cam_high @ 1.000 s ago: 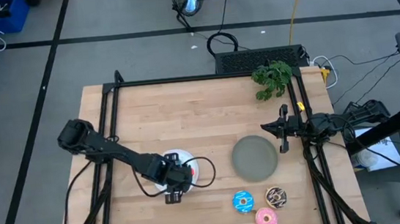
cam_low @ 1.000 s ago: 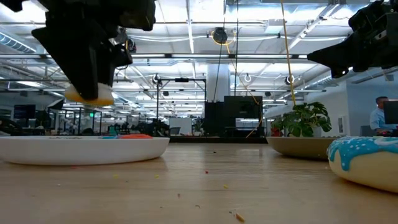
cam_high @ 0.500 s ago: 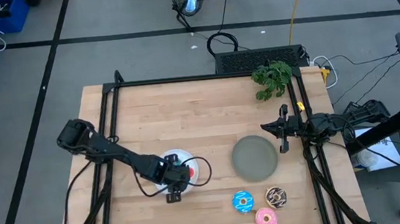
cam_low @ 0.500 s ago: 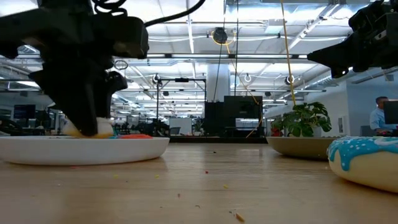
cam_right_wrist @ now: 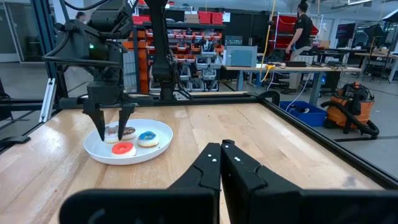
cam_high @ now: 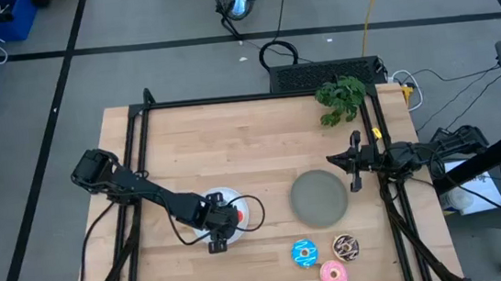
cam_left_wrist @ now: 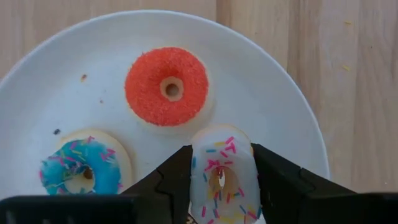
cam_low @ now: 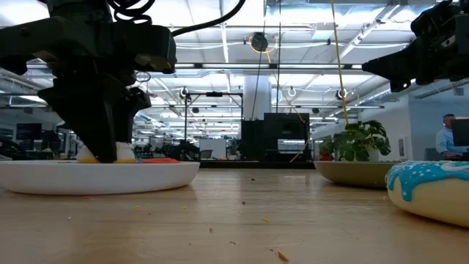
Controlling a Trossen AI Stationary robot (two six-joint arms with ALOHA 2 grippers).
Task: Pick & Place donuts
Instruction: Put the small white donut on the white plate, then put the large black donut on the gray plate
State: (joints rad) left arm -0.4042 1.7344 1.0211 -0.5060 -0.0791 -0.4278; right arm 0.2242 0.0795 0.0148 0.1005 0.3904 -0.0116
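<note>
My left gripper (cam_left_wrist: pixel 221 149) hangs over the white plate (cam_left_wrist: pixel 273 106), shut on the tiny whitish sprinkled donut (cam_left_wrist: pixel 222 177). A tiny red donut (cam_left_wrist: pixel 166 86) and a tiny blue donut (cam_left_wrist: pixel 81 168) lie flat on the same plate. The tiny brown donut shows there too. In the high view the larger blue (cam_high: pixel 305 252), speckled chocolate (cam_high: pixel 346 247) and pink (cam_high: pixel 333 274) donuts lie on the table near its near edge. My right gripper (cam_high: pixel 354 160) waits shut near the table's right edge, beside the grey plate (cam_high: pixel 319 197). My left gripper pinches the whitish donut between its two fingers (cam_left_wrist: pixel 180 171), one on each side of the ring's outer rim (cam_left_wrist: pixel 198 163). The fingers come from above, pointing down. In the low view the donut (cam_low: pixel 102 154) sits at plate level; whether it touches the plate I cannot tell.
A green plant (cam_high: pixel 340 98) stands at the far right corner. A dark frame (cam_high: pixel 246 97) runs along the table's far and side edges. Bare wood lies between the two plates and across the far half. People show in the room beyond.
My left gripper has moved down toward the white plate, carrying the whitish donut from above the rim down to plate level. Its fingers still flank the donut.
</note>
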